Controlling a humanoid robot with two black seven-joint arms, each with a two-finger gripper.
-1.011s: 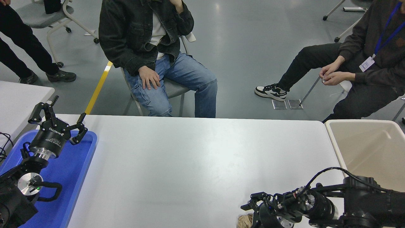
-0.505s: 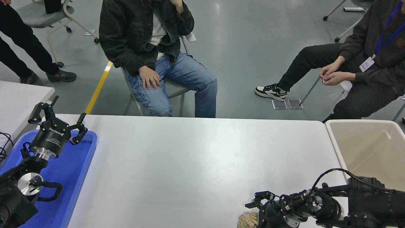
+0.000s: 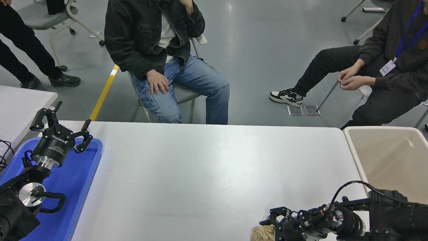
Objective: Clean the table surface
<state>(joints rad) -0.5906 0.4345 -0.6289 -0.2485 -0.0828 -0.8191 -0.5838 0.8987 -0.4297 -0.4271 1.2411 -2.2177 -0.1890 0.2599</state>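
Bench surface (image 3: 207, 170) runs with its long axis left-right, filling the space between both grippers. Since the earlier frame the right gripper (image 3: 272, 222) has sunk lower toward the near edge; whether it is open cannot be told. Just left of it lies a crumpled brown paper wad (image 3: 262, 232). The left gripper (image 3: 62, 125), fingers spread, hangs over a blue tray (image 3: 83, 174).
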